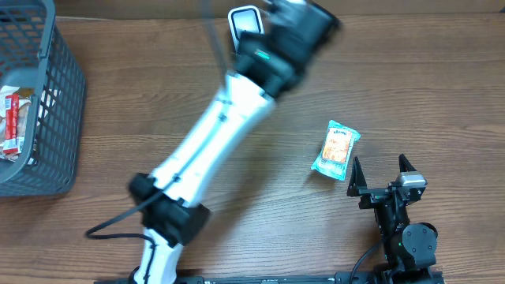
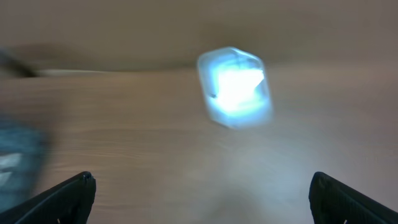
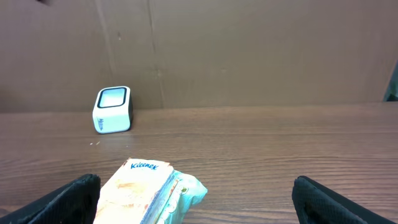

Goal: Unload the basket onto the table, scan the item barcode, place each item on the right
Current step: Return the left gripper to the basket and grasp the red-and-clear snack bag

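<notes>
1. Both of my hands were empty. My right hand (image 1: 379,167) was spread as wide as it goes, well above the bench (image 1: 260,205). The tissue packet (image 1: 337,147) lay flat below and just ahead of its fingertips, off toward the left finger rather than squarely between the two. I judged that closing from there would meet only air well above the packet instead of catching it.
2. The packet looked soft, in a slick printed wrap. A shallow pinch could take only the film and let it slide out on the lift. A hard one could crumple the wrap and wrinkle whatever code is printed on it.
3. I could see only the branded top face and no barcode anywhere. I could not tell which side carried it, so I risked holding the wrong face to the scanner (image 1: 245,24) and getting no read.
4. My left hand (image 1: 304,24) was also wide open with nothing in it, at the far edge just beside the scanner. It was smeared with blur, and so was everything in its own wrist view. The scanner is a small loose box, so one brush from that hand could turn its window away or tip it over.
5. My left arm (image 1: 213,134) lay slantwise across the middle of the bench. Bringing the packet up to the scanner with my right hand would put both arms in the same corner, where they might knock together.
6. The basket (image 1: 67,102) stood well apart at the left, so I expected no trouble from it.
</notes>
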Available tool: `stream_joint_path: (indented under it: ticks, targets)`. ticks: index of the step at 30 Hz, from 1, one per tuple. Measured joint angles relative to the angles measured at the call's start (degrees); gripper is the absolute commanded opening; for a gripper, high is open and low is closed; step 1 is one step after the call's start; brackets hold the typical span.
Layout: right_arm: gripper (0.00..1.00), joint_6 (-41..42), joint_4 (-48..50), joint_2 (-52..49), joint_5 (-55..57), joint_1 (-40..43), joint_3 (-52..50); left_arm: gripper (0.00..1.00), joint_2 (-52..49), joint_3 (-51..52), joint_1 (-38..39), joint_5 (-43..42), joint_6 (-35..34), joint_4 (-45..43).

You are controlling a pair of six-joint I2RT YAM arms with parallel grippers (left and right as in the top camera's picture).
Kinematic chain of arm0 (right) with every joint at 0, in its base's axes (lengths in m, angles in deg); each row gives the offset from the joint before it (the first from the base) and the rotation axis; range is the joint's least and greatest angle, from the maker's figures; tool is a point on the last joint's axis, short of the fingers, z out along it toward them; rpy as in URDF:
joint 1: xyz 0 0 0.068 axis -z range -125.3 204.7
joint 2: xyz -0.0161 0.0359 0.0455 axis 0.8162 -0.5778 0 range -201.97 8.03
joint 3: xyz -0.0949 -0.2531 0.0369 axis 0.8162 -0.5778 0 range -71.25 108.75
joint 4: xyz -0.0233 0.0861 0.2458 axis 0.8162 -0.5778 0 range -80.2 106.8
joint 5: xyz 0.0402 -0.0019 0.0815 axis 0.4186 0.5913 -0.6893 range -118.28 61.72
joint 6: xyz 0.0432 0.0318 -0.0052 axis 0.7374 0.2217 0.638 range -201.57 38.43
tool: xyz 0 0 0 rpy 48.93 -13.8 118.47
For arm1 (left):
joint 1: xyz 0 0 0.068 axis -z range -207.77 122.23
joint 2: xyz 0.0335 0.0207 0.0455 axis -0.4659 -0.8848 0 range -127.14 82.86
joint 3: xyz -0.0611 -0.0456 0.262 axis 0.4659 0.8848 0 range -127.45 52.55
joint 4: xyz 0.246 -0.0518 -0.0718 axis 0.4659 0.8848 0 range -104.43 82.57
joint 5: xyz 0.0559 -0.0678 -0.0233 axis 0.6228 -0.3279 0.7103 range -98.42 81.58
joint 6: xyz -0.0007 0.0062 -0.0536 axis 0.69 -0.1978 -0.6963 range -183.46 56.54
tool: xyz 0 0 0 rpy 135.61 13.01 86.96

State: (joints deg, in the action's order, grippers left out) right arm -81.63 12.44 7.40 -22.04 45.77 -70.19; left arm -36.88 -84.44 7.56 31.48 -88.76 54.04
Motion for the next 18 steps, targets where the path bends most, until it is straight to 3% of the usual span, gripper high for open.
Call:
stream_joint_path:
  ticks: [9, 18]
  targets:
    - [1.0, 0.0, 0.0, 0.0, -0.04, 0.0, 0.0, 1.0, 5.51, 0.0, -28.35, 7.58, 0.46, -2.86]
    - [1.0, 0.0, 0.02, 0.0, -0.02, 0.0, 0.0, 1.0, 5.64, 0.0, -53.46, 3.85, 0.46, -2.14]
